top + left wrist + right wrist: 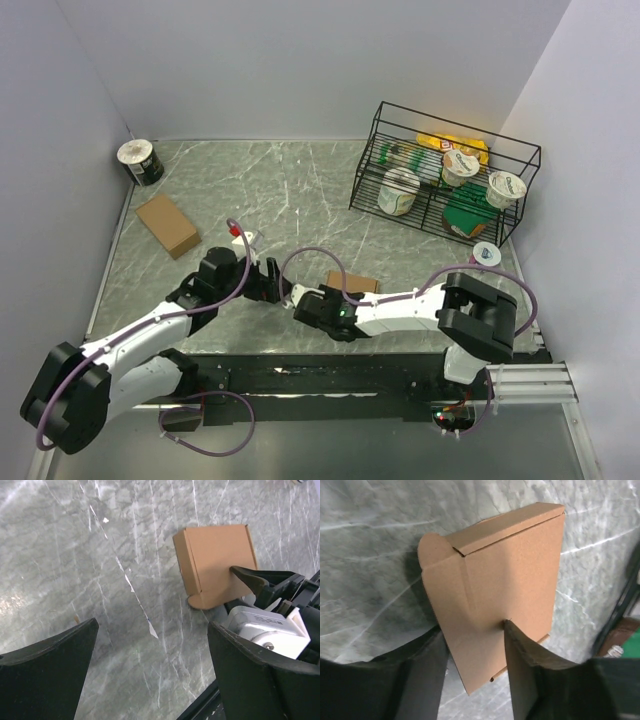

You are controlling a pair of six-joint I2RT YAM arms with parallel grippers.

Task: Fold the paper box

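Note:
The paper box (352,283) is a small flat brown cardboard box near the table's front middle. In the right wrist view the paper box (505,570) stands tilted on edge between the jaws of my right gripper (475,650). One fingertip (512,630) presses on its broad face and the other finger sits behind it. A rounded tab (431,550) sticks out at its far corner. My right gripper (338,295) reaches in from the right. My left gripper (283,288) hovers just left of the box, open and empty. The left wrist view shows the box (215,562) ahead of the left gripper (152,665).
Another brown cardboard box (167,224), fully formed, lies at the left. A black tub with a white lid stands in the back left corner. A black wire basket (375,150) with yogurt cups and packets sits at the back right, with a small cup (486,254) in front of it.

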